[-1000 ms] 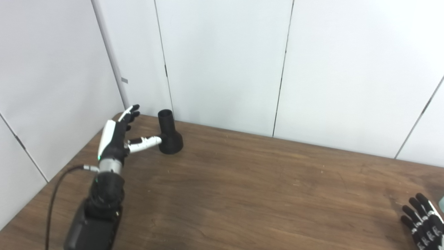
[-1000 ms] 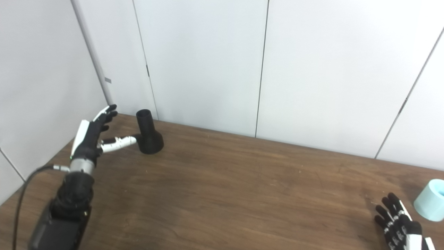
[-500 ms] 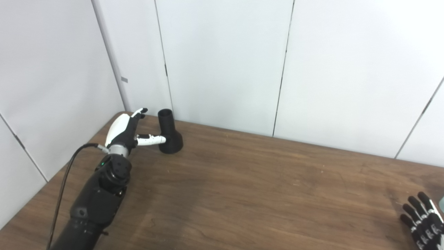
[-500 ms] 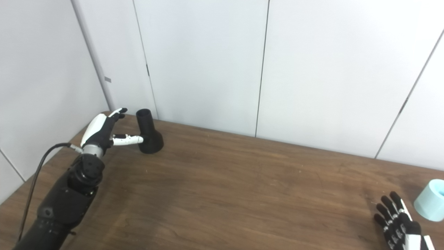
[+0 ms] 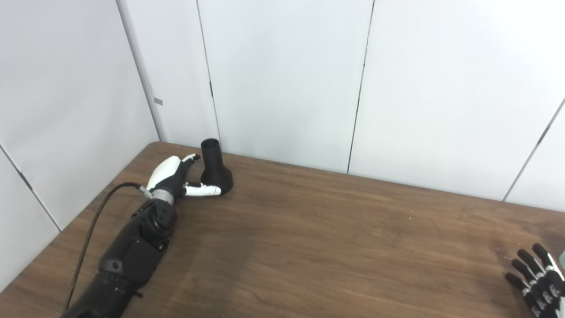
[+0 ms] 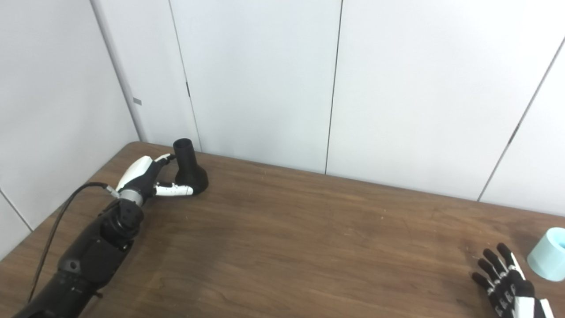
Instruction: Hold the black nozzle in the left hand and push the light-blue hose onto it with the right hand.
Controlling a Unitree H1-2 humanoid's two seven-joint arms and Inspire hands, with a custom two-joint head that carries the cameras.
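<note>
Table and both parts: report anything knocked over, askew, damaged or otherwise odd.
Nothing stands out. The black nozzle stands upright on its flared base at the table's far left corner, the open left hand around its base. The light-blue hose sits at the right edge, beside the open right hand. No spills or damage visible.

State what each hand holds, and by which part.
Nothing is held. The left hand is open beside the nozzle; the right hand lies open.

- The light-blue hose (image 6: pixel 548 260) is cut off by the right edge — only one end shows.
- The right hand (image 6: pixel 507 285) is cut off at the bottom edge.
</note>
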